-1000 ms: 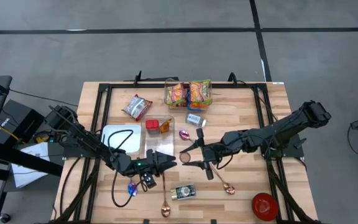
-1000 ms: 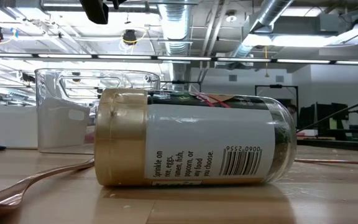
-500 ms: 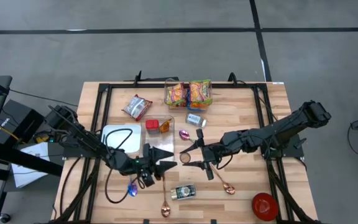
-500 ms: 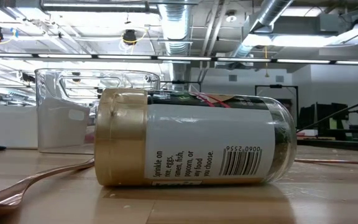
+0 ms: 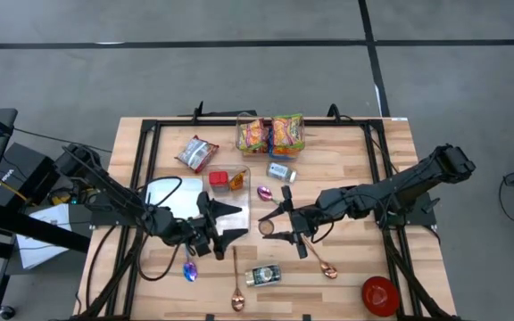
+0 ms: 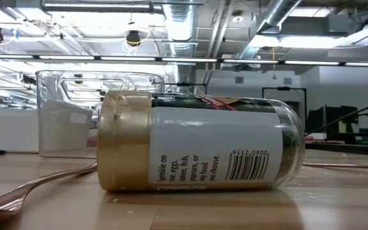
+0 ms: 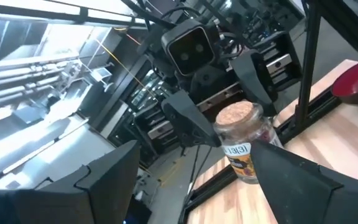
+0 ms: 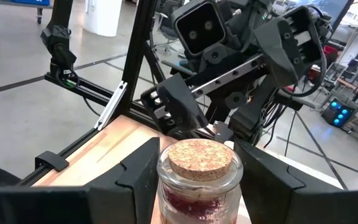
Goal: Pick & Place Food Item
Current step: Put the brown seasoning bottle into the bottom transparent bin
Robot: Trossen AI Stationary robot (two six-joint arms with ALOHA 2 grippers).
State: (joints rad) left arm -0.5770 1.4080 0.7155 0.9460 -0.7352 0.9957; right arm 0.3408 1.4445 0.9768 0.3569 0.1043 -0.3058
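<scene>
A small glass jar with a cork stopper [image 8: 201, 163] and reddish contents stands upright between the fingers of my right gripper [image 8: 199, 186], near the table's middle [image 5: 265, 228]. My left gripper [image 5: 228, 223] faces it from the table's left. It is open and level, and stands a short way off the jar [image 7: 244, 140], touching nothing. In the left wrist view its two fingers [image 7: 104, 180] frame the jar and my right gripper [image 7: 222, 99] behind it. My right gripper pinches the jar's glass sides [image 8: 165, 186] just below the cork between its two fingers. The fingers come in level from the table's right, one on each side. The jar stays upright with the cork on top; whether its bottom is clear of the table I cannot tell.
A spice bottle [image 5: 263, 275] lies on its side near the front, filling the low view [image 6: 197, 148]. Four spoons [image 5: 236, 285], a red bowl [image 5: 380, 294], a white plate [image 5: 169, 198], a clear box [image 5: 226, 183], snack packs [image 5: 270, 134], a red packet [image 5: 196, 153] and a small can [image 5: 281, 171] lie around.
My left gripper has risen, leaving the top of the low view. It has rolled about its own pointing line, so one finger now lies toward the far edge and one toward the near edge. It stays open. The jar has not moved.
</scene>
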